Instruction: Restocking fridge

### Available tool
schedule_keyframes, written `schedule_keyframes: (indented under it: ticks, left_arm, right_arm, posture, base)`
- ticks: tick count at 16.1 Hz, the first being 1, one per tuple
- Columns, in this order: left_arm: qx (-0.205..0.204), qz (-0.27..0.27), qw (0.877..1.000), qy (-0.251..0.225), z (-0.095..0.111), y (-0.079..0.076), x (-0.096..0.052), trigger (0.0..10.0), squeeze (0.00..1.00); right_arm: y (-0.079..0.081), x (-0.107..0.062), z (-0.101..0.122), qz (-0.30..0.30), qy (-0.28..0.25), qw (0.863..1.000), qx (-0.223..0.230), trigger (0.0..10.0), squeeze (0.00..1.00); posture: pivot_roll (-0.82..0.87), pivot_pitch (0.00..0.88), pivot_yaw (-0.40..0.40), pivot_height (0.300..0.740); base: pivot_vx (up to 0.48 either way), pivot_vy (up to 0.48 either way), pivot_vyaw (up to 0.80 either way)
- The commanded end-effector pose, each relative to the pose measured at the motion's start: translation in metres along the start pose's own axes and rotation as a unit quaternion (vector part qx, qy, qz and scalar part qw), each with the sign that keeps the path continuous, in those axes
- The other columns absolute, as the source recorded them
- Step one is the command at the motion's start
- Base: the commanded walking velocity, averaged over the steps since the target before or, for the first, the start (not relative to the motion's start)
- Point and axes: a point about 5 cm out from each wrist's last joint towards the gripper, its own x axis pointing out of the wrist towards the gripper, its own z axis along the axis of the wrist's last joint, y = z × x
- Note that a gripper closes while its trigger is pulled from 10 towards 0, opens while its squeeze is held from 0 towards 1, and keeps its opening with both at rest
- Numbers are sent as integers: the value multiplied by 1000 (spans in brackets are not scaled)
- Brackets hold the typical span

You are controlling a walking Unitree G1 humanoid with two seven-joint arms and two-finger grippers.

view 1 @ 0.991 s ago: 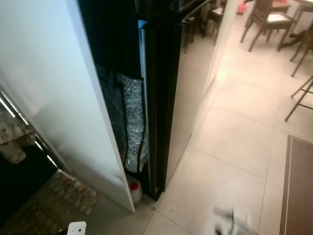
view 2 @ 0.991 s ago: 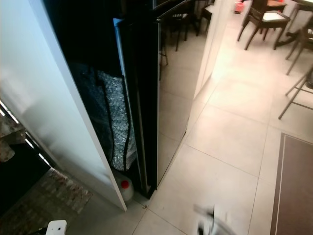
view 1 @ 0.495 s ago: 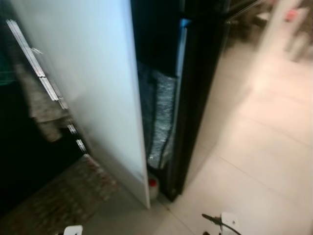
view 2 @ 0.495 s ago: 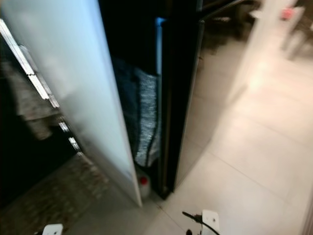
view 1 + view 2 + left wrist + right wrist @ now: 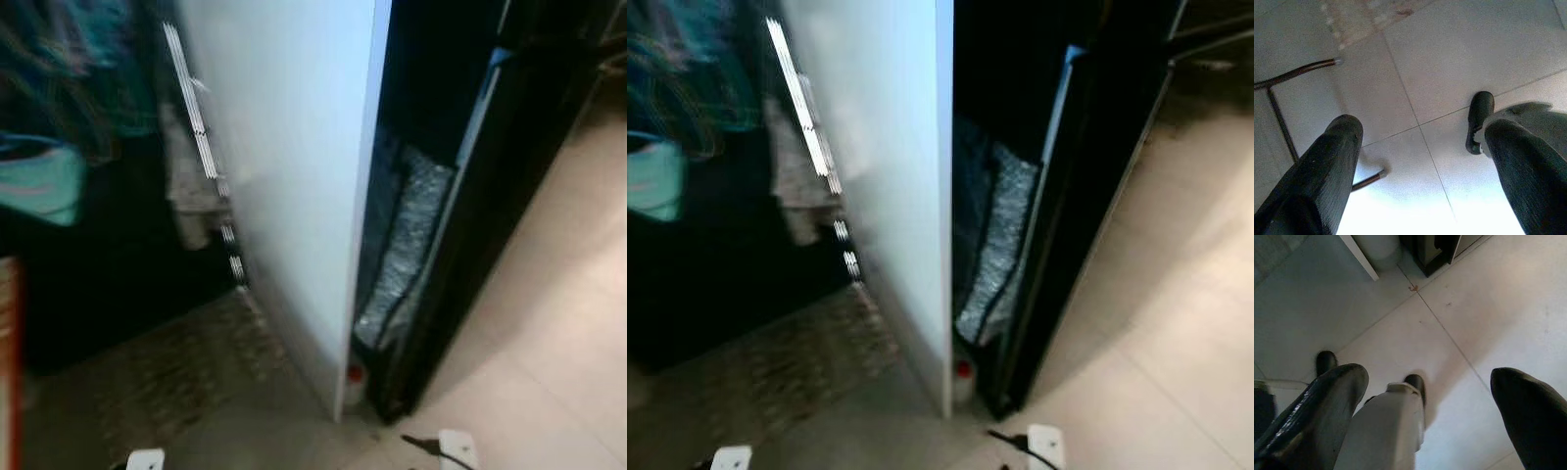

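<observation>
Both arms are hanging idle over the tiled floor (image 5: 1474, 308) — left gripper (image 5: 1422, 171) and right gripper (image 5: 1430, 396) each with jaws spread wide, holding nothing. The black fridge (image 5: 490, 225) is standing just right of the white panel (image 5: 294, 166), with a silvery bag (image 5: 407, 245) and a red-capped bottle (image 5: 963, 377) sitting in the gap between them.

White panel (image 5: 294, 157), black fridge (image 5: 509, 196), silvery quilted bag (image 5: 407, 245), beige floor tiles (image 5: 558, 362), red bottle cap (image 5: 355, 373).
</observation>
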Motion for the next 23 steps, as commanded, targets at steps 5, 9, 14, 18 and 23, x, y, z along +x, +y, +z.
schedule_keyframes:
  ticks: [5, 9, 14, 18, 23]
  left_arm:
    - [14, 2, 1000, 20, -10, 4, -2, 10000, 0]
    - [31, 3, 999, 24, -10, 5, -2, 10000, 0]
    - [27, 3, 999, 26, -10, 4, -2, 10000, 0]
    - [19, 8, 999, 25, -9, 4, -2, 10000, 0]
    - [18, 9, 1000, 24, -8, 5, -1, 10000, 0]
  right_arm:
    - [3, 0, -3, -2, 7, 1000, -3, 10000, 0]
    - [5, 0, -2, 5, 6, 1000, 0, 10000, 0]
    - [5, 0, 0, 4, 2, 1000, -7, 10000, 0]
    - [6, 1, 1, 5, 0, 1000, -10, 10000, 0]
    - [7, 1, 3, 8, -1, 1000, -13, 10000, 0]
  posture:
    - [-41, 0, 30, 740]
    - [-36, 0, 25, 740]
    - [-34, 0, 19, 740]
    - [-33, 0, 15, 740]
    - [-30, 0, 16, 740]
  base:
    - [0, 0, 800]
    - [0, -161, 0]
    - [0, -366, 0]
    - [0, -180, 666]
    - [0, 0, 800]
